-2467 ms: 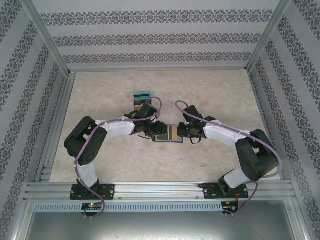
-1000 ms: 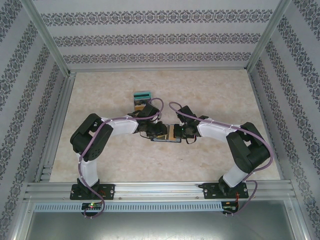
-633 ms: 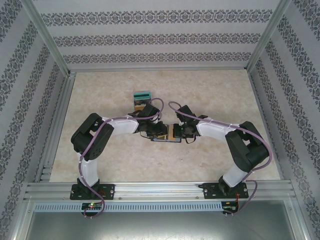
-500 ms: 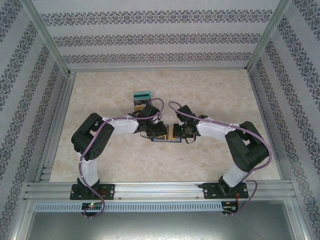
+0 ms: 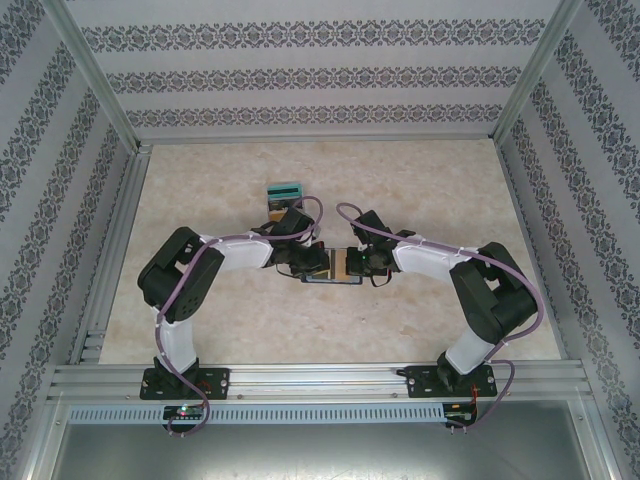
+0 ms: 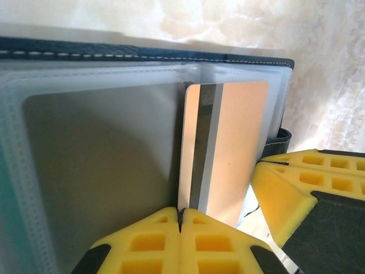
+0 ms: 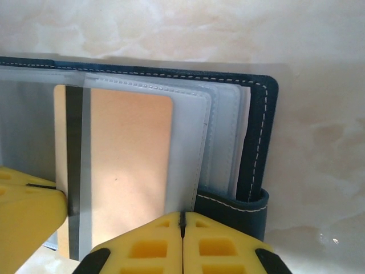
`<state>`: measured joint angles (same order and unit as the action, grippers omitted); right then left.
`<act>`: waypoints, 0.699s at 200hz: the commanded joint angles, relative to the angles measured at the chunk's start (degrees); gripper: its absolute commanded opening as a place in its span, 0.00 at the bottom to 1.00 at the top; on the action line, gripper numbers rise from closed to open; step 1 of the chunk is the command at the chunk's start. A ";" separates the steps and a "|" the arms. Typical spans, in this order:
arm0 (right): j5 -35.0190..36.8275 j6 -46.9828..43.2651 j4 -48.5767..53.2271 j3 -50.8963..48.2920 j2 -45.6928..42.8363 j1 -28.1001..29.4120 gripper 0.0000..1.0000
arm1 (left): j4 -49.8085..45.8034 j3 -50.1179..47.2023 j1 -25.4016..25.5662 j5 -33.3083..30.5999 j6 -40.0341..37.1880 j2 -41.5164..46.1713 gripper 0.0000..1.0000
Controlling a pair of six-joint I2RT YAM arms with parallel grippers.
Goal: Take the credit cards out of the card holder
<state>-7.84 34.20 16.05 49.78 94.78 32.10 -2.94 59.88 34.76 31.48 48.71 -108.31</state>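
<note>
Grippers both fully closed: left gripper at credit card edge, right gripper at card holder sleeve.

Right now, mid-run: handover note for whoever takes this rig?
Grippers: left gripper shut on the near edge of the credit card; right gripper shut on the card holder by its clear sleeve.
The card holder lies open on the table; the card looks partly out of its sleeve.
Done: holder open, card pinched.
Left: pull it free, set it down; whether other cards remain is hidden.
</note>
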 commanded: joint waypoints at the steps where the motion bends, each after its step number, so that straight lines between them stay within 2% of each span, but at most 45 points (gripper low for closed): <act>1: -0.40 0.08 1.44 -0.12 1.55 -0.15 0.08 | 0.49 -1.83 -1.63 -0.72 0.15 2.54 0.00; 74: -0.33 -0.07 1.57 -0.32 0.59 -0.55 0.09 | -5.43 -3.90 -4.86 -1.75 -4.16 9.74 0.00; 111: -0.04 -0.18 1.53 -0.22 -0.89 -0.91 0.12 | -12.30 -3.85 -4.91 -6.05 -8.40 15.34 0.00; 140: 0.09 -0.51 2.31 0.61 -3.18 -1.16 0.22 | -16.53 -2.39 -4.96 -8.38 -11.59 19.34 0.00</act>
<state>-8.23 34.11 16.36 49.78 94.37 31.62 -12.93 56.58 30.30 26.52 41.87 -92.47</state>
